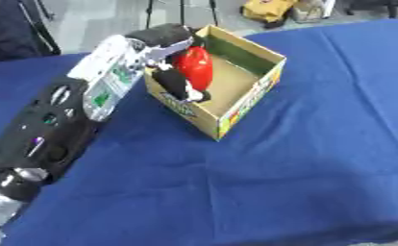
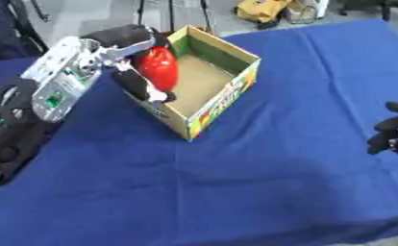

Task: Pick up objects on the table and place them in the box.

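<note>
Left robot hand [image 1: 175,72] at upper left of frame, fingers curled around red object [image 1: 194,67], held over open cardboard box [image 1: 251,98] on blue table [image 1: 261,182]. Right robot hand [image 2: 393,134] idle at right edge, fingers open, empty.

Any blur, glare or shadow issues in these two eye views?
Left eye view: soft overall, the left hand and red object smeared, no glare; the box casts only a faint shadow on the cloth. Right eye view: same softness, the right hand at the edge blurred, a broad dim shadow low on the cloth.
</note>
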